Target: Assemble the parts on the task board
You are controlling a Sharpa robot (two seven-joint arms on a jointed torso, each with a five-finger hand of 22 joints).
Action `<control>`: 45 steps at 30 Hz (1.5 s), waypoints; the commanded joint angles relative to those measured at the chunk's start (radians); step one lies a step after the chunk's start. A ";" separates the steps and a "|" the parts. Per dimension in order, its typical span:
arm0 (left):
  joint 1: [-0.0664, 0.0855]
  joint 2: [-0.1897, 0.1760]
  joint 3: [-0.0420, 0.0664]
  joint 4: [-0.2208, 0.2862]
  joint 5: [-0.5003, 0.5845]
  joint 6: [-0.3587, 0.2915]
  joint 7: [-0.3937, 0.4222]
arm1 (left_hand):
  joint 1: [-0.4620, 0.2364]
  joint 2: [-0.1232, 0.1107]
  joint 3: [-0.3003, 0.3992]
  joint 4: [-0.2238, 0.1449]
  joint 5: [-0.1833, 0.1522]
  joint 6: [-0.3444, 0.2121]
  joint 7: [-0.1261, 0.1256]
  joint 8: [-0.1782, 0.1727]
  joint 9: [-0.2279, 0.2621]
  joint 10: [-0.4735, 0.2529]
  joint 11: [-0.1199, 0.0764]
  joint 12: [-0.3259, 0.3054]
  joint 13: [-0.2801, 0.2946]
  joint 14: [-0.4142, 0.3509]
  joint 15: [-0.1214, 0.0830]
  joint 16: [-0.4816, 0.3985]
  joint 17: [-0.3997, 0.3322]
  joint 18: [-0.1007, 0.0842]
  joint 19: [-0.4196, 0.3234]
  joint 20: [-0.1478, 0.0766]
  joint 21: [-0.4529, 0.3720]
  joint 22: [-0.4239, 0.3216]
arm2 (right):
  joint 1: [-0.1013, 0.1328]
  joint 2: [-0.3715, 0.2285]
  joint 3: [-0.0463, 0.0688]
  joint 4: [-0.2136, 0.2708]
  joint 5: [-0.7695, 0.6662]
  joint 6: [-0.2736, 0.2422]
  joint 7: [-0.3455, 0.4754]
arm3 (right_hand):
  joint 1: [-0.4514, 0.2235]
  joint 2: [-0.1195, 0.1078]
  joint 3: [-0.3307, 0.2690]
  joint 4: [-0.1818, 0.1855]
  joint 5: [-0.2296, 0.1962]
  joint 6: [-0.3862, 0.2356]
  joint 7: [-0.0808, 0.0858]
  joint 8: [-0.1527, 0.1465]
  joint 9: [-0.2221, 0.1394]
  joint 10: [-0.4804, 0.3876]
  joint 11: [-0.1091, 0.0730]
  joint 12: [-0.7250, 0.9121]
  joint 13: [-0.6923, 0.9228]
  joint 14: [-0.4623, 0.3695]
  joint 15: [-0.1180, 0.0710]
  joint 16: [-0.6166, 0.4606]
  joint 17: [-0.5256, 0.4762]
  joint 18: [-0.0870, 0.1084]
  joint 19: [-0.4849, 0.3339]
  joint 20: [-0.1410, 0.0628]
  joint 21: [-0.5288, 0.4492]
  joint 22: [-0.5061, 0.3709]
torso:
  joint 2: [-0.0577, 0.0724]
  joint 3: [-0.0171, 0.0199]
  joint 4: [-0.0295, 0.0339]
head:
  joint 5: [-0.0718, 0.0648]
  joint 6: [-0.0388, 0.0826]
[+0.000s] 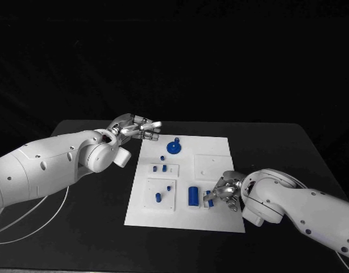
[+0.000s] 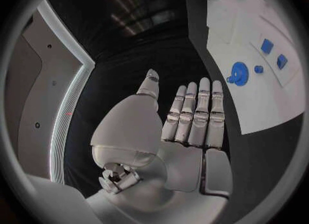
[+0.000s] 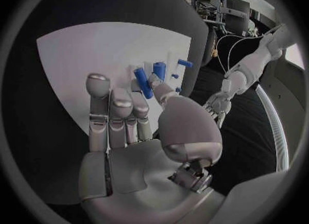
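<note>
- The black counter [image 1: 92,227] carries the white task board [image 1: 215,224] loose in its middle, as far as I can tell; a push from either arm could slide the whole board and throw off every part's place.
- The left hand [image 1: 135,127] hovers just beyond the board's far left corner, fingers straight and side by side, empty in its own wrist view. If it sweeps in low it could knock the blue gear [image 1: 174,147] standing near that end.
- The right hand [image 1: 224,194] sits low over the board's near right part, fingers curled and holding nothing that I can make out. It is just beside the blue cylinder [image 1: 193,195]; a careless closing could roll the cylinder away or tip it out of its seat.
- A second small blue piece [image 1: 210,202] lies right at the right hand's fingertips [image 1: 215,199], partly hidden, so a pinch may catch the wrong part.
- The small blue pegs [image 1: 159,197] in the near left panel are well apart from both hands, and so at least risk.
</note>
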 commanded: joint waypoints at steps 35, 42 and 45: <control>0.000 0.002 0.001 0.002 0.002 0.021 0.002 | -0.007 0.006 0.001 0.008 -0.001 0.005 -0.002 0.000 0.000 -0.005 -0.002 0.000 0.002 -0.005 0.000 -0.002 0.000 0.008 -0.005 -0.001 0.003 -0.001 | -0.002 0.031 -0.017 -0.025 -0.078 0.059 -0.021 | -0.019 -0.012 0.000 0.068 -0.041 0.017 -0.002 0.002 -0.002 0.004 -0.008 -0.002 0.002 0.002 -0.007 0.002 -0.002 -0.004 0.048 -0.006 0.006 -0.001 | 0.000 -0.0001 -0.0006 | 0.007 -0.002; 0.000 0.003 0.001 0.002 0.002 0.021 0.001 | -0.007 0.006 0.001 0.008 -0.001 0.005 -0.002 0.000 0.000 -0.005 -0.002 0.000 0.002 -0.005 0.000 -0.002 0.000 0.008 -0.005 -0.001 0.003 -0.001 | -0.002 0.037 -0.019 -0.035 -0.078 0.059 -0.021 | -0.021 -0.013 -0.002 0.070 -0.043 0.017 -0.002 0.002 -0.002 0.003 -0.008 -0.003 0.002 0.001 -0.007 0.001 -0.003 -0.004 0.047 -0.006 0.005 -0.001 | 0.000 -0.0001 -0.0006 | 0.007 -0.002; 0.000 0.004 0.001 0.002 0.002 0.021 0.000 | -0.007 0.006 0.001 0.008 -0.001 0.005 -0.002 0.000 0.000 -0.005 -0.002 0.000 0.002 -0.005 0.000 -0.002 0.000 0.008 -0.005 -0.001 0.003 -0.001 | -0.002 0.039 -0.021 -0.039 -0.077 0.058 -0.022 | -0.026 -0.017 -0.006 0.074 -0.047 0.017 -0.001 0.002 -0.002 0.003 -0.007 -0.004 0.001 0.001 -0.007 0.000 -0.004 -0.004 0.047 -0.006 0.003 -0.002 | 0.000 -0.0001 -0.0004 | 0.007 -0.003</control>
